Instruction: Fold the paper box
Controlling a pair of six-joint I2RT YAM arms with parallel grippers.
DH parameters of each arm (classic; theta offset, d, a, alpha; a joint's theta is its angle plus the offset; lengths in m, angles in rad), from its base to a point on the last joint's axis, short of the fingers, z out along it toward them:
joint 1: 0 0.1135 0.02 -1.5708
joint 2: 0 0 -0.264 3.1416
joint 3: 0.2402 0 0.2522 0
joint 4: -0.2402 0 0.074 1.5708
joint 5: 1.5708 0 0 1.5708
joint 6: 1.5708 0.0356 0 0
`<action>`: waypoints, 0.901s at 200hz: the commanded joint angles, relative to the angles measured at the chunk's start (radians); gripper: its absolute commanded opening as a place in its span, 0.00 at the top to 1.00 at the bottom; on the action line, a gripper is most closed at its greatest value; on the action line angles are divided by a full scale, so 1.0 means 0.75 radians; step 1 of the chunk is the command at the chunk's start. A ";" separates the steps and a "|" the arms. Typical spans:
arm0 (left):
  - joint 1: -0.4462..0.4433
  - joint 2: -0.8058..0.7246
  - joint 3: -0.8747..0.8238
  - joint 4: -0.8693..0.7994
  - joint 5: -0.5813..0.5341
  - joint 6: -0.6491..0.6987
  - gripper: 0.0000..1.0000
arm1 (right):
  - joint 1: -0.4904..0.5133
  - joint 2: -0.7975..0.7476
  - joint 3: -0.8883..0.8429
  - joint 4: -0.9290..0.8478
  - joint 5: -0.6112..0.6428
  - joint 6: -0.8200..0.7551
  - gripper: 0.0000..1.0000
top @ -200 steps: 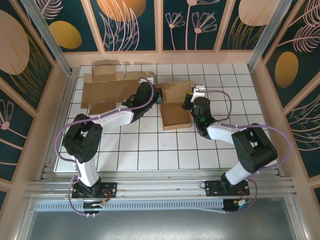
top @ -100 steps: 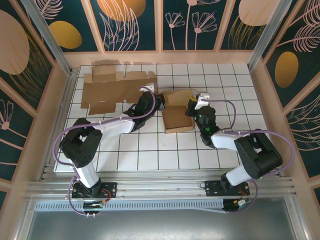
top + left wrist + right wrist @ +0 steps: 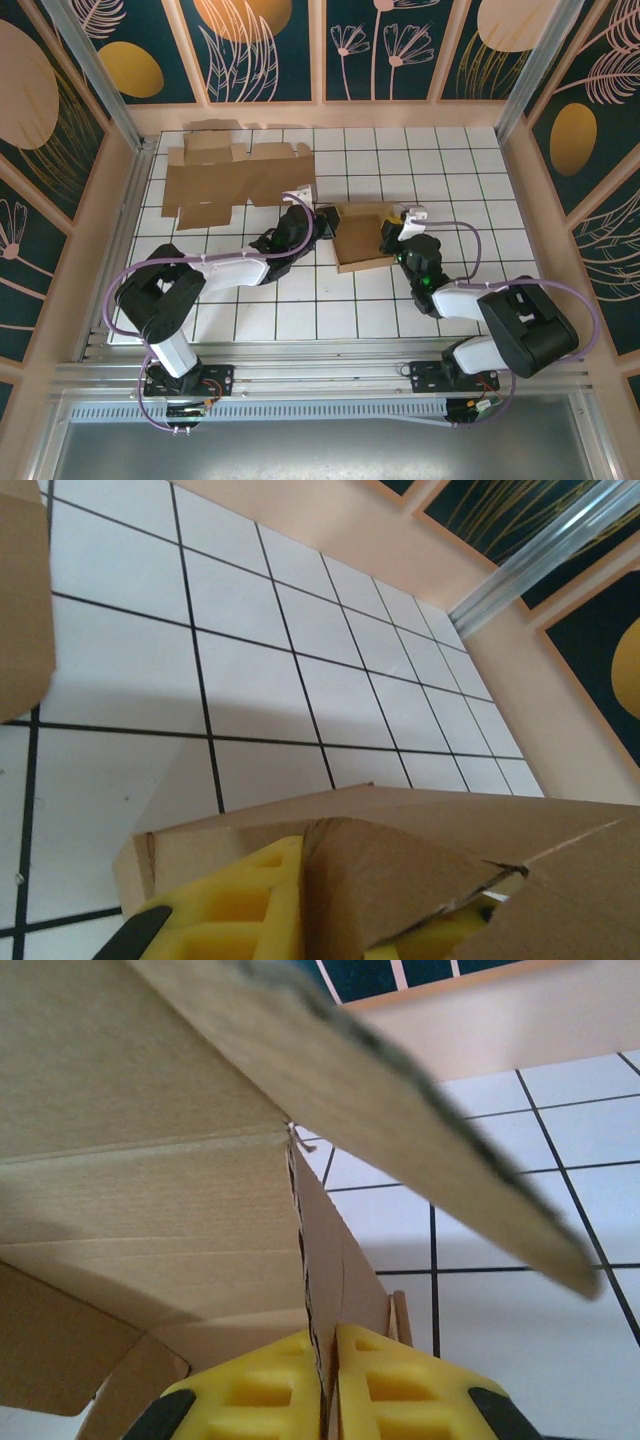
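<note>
1. Near edge: both arms reach forward from their bases over the counter [image 3: 300, 300], which is white tile with black grid lines, smooth and matte.
2. Mid-counter: the paper box [image 3: 360, 242] sits between the two claws, slightly right of centre. It is brown corrugated card, a shallow half-formed tray with its base held up off the tiles.
3. Left claw [image 3: 345, 912]: yellow ribbed pads pinch the box's left wall where a flap is folded over double. The edge at the crease is ragged.
4. Right claw [image 3: 322, 1385]: pads are pressed together on a thin upright wall, with the card edge running straight between them. A flap slants across above, blurred.
5. Step in hand, my read: setting the side walls.
   - Pinch low, near the crease.
   - Move both sides evenly.
   - Bend only along the scored lines.
   - Hold the base up off the counter.
   - The card looks thin and will likely buckle or tear if twisted.
6. Far left: the flat blank [image 3: 230, 180], unfolded card with tabs, lies well apart from the box.
7. Beyond: dark leaf-print panels [image 3: 260, 40] in a peach frame.
</note>
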 commanded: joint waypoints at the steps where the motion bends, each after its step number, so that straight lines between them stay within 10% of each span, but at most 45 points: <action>1: -0.062 0.004 -0.073 -0.093 0.191 -0.116 0.84 | 0.011 -0.023 -0.046 -0.070 -0.070 0.013 0.89; 180: -0.078 0.181 -0.035 0.110 0.456 -0.349 0.74 | 0.008 -0.119 -0.039 -0.181 -0.079 -0.076 0.98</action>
